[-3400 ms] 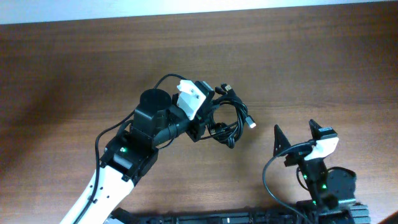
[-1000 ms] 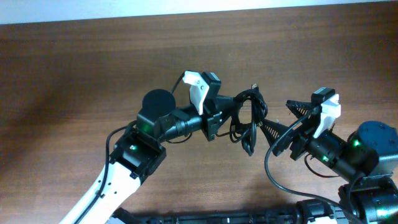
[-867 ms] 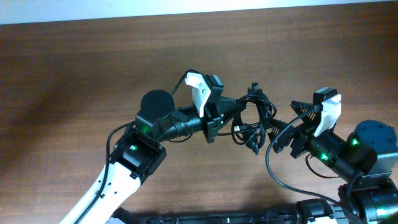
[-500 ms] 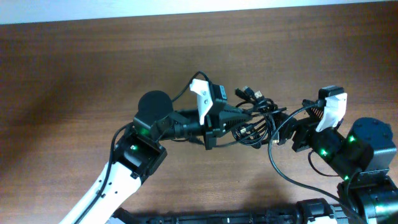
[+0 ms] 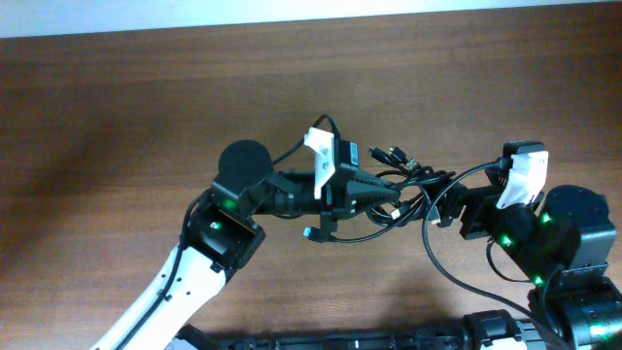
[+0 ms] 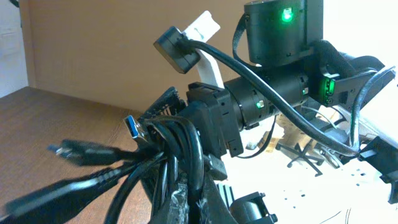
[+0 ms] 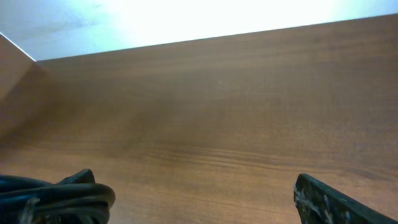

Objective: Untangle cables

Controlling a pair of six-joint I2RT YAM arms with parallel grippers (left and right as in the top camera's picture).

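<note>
From above, I see the left pincer [image 5: 387,191] closed tight on the cables [image 5: 416,181]. They hang as one black knot over the middle of the brown table [image 5: 146,97], between the two arms. Several plug ends [image 5: 391,153] stick out at the top of the knot. One loop runs back under the left pincer and ends in a small bluish plug [image 5: 306,231]. The right pincer [image 5: 449,202] is at the right end of the knot with its jaws spread wide. Its own thick wire [image 5: 428,243] curves in front of it, so from here I cannot tell if it touches the cords.

In the left wrist view, the cables [image 6: 174,149] fill the lower left, bunched just above the closed fingers [image 6: 180,202], and they block part of my sight of the table. A blue plug [image 6: 132,124] shows beside the bunch. Behind it the right arm [image 6: 267,93] points toward the camera, with a green light [image 6: 286,14] on top.

In the right wrist view, the bare table [image 7: 217,112] takes almost the whole picture. The cables [image 7: 50,193] are only in the lower left corner, next to one fingertip [image 7: 84,176]. The other fingertip [image 7: 311,190] is far to the right, and nothing is gripped between them.
</note>
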